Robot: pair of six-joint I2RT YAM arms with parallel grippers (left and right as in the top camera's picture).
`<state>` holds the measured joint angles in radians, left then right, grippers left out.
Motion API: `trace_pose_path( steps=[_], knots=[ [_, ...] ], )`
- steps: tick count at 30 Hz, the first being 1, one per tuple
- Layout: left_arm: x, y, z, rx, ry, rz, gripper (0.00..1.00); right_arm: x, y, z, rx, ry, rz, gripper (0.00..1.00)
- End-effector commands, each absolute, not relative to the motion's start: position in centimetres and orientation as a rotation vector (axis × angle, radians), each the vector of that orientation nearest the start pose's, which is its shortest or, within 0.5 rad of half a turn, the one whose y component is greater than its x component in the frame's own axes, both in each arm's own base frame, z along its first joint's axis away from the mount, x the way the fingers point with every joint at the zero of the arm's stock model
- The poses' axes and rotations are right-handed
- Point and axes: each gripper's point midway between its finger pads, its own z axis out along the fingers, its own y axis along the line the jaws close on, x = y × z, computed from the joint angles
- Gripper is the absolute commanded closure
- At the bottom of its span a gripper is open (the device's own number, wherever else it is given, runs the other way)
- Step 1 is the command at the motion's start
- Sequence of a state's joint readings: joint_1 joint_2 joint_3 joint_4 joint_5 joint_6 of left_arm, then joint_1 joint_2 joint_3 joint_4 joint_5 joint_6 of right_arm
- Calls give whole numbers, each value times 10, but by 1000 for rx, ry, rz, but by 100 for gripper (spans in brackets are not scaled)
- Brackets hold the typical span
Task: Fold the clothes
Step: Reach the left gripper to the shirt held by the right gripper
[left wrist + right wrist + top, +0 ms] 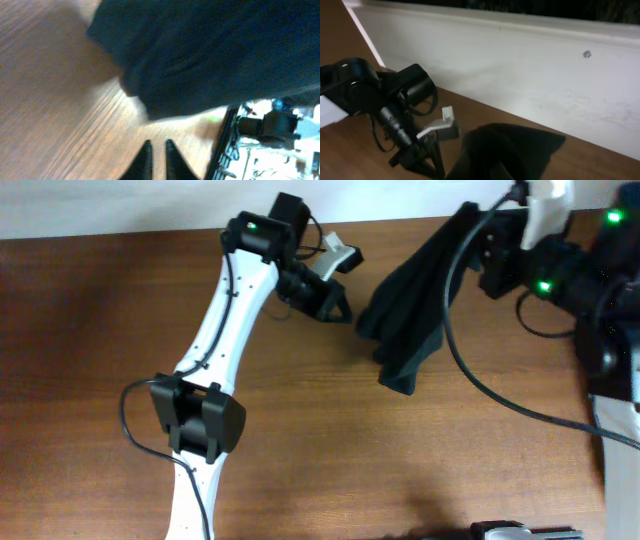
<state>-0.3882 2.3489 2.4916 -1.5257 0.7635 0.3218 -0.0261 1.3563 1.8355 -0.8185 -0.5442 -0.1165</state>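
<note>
Near the tabletop's (pixel 100 380) far edge our right end effector (pixel 488 235) clamps the T-shirt (pixel 410 310); our left end effector (pixel 157 160), together and empty, may bunch it.

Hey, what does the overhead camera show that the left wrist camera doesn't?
Only overhead: the whole left arm, and the right arm with the black T-shirt bunched, its top end up at that arm. Only left wrist: the left gripper close up, fingers nearly together with nothing between them, plus some hardware at lower right. Both: the shirt and the wooden table.
</note>
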Motion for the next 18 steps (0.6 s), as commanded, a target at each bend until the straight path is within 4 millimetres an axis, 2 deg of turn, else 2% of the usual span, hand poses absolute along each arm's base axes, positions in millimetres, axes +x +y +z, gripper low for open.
trace_pose_path(
  steps=[1,3,5,6,8,12,18],
  knots=[
    [398,-288,198,1052,2565,-1148,92,343,87,484,-517,1752,490,96],
    [397,-290,198,1061,2561,-1148,52,342,90,484,-527,1750,507,96],
    [394,-295,198,1081,2551,-1148,30,343,90,484,-527,1748,506,96],
    [394,-298,198,1093,2541,-1147,26,343,90,485,-525,1747,507,96],
    [393,-304,199,1112,2523,-1146,21,343,90,485,-526,1743,506,96],
    [387,-314,201,1139,2499,-1177,20,344,90,487,-527,1738,503,96],
    [375,-331,211,1169,2427,-1314,20,345,90,492,-526,1717,500,96]
  ],
)
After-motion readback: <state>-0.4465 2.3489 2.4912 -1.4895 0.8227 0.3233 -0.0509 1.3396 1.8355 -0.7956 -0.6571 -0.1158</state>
